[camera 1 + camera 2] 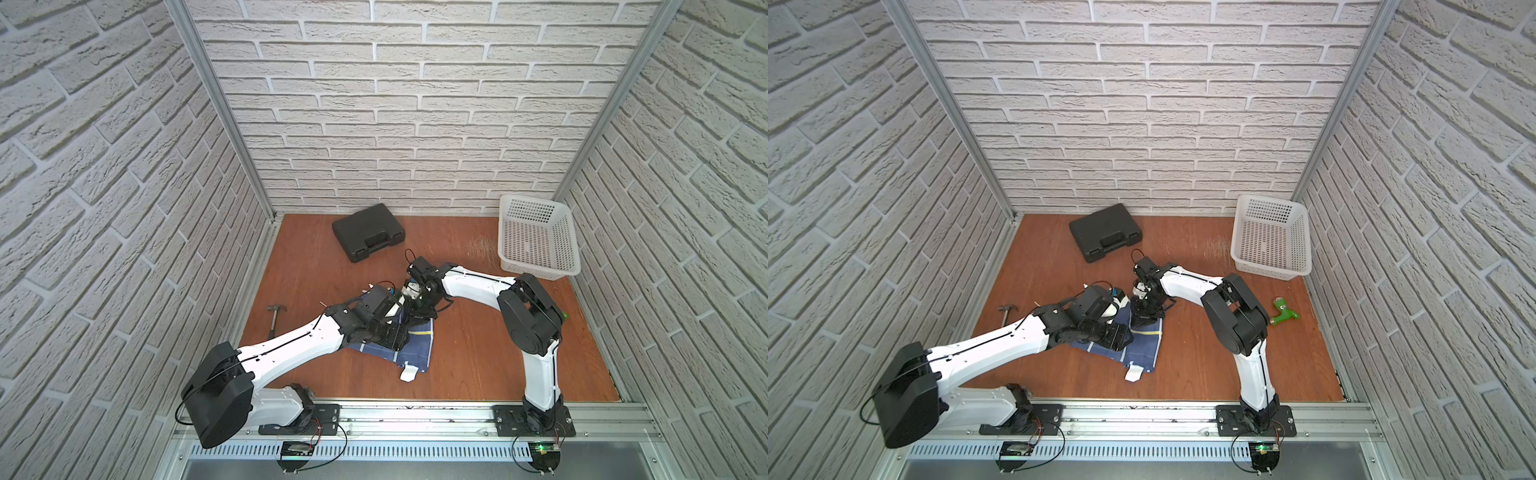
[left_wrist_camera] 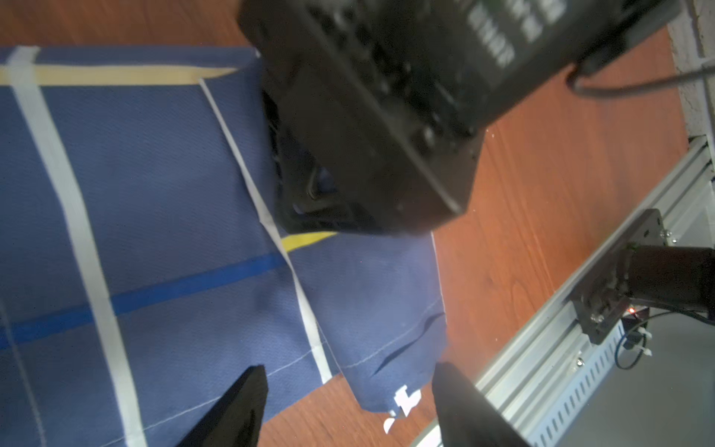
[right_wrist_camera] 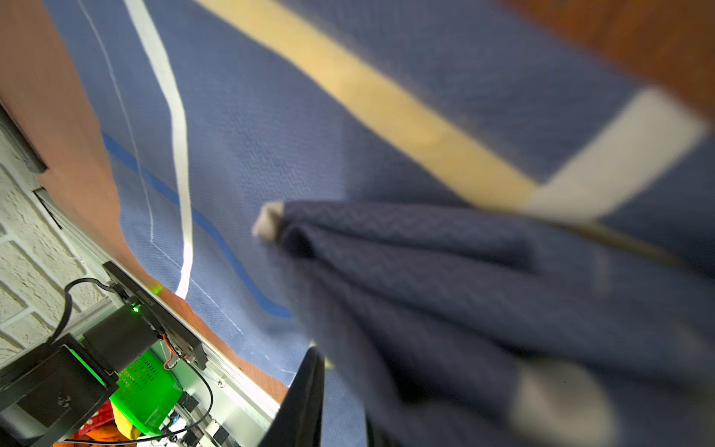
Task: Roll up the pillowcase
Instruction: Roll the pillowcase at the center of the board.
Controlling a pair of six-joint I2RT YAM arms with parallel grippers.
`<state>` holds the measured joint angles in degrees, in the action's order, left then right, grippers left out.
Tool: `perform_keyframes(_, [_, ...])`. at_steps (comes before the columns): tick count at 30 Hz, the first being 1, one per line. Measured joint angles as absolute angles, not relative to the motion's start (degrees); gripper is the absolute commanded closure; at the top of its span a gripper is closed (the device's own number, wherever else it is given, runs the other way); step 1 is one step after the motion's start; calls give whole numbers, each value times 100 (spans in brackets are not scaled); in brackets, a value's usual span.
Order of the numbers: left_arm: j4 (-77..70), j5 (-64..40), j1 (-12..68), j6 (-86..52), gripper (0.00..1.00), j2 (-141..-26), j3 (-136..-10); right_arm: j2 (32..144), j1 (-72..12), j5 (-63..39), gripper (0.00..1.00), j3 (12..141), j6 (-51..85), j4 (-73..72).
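Note:
The pillowcase (image 1: 415,353) (image 1: 1144,347) lies partly folded on the wooden table, blue with white lines and a yellow stripe (image 2: 116,75). Its white label (image 1: 408,374) points toward the front rail. My right gripper (image 1: 419,318) (image 3: 340,379) points down at the cloth's far edge. It is partly open at a bunched fold of the pillowcase (image 3: 445,271), which hides one finger. My left gripper (image 1: 395,338) (image 2: 348,402) hovers open just above the near part of the cloth (image 2: 154,193), with nothing between its fingers (image 2: 240,406). The right gripper's black body (image 2: 367,116) fills much of the left wrist view.
A black case (image 1: 368,232) lies at the back, and a white basket (image 1: 536,241) stands at the back right. A hammer (image 1: 277,316) lies on the left. A green toy drill (image 1: 1283,316) sits behind the right arm. The metal rail (image 1: 415,415) runs along the front.

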<state>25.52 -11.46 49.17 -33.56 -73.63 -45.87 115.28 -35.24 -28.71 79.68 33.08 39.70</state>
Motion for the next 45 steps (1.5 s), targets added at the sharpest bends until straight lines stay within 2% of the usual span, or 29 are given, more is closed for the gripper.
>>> perform_keyframes(11, [2182,-1271,4582,-3343,24,-7542,-4169,10879,-3404,-2014,62,8309,2663,3994])
perform_keyframes(20, [1828,-1472,3778,-3024,25,-7697,-4056,11054,-3487,-1800,60,8501,1310,3868])
perform_keyframes(33, [1747,-1634,3144,-2530,26,-8281,-4119,11909,-3616,-1520,60,8925,165,3903])
perform_keyframes(37, [1756,-1691,3111,-2449,26,-8431,-4158,11926,-3647,-1352,67,8949,-32,3983])
perform_keyframes(42, [1754,-1726,3109,-2383,27,-8597,-4215,11926,-3649,-1212,88,8997,-73,4038])
perform_keyframes(45, [1754,-1728,3107,-2368,27,-8617,-4233,11926,-3647,-1157,91,9000,-43,4110])
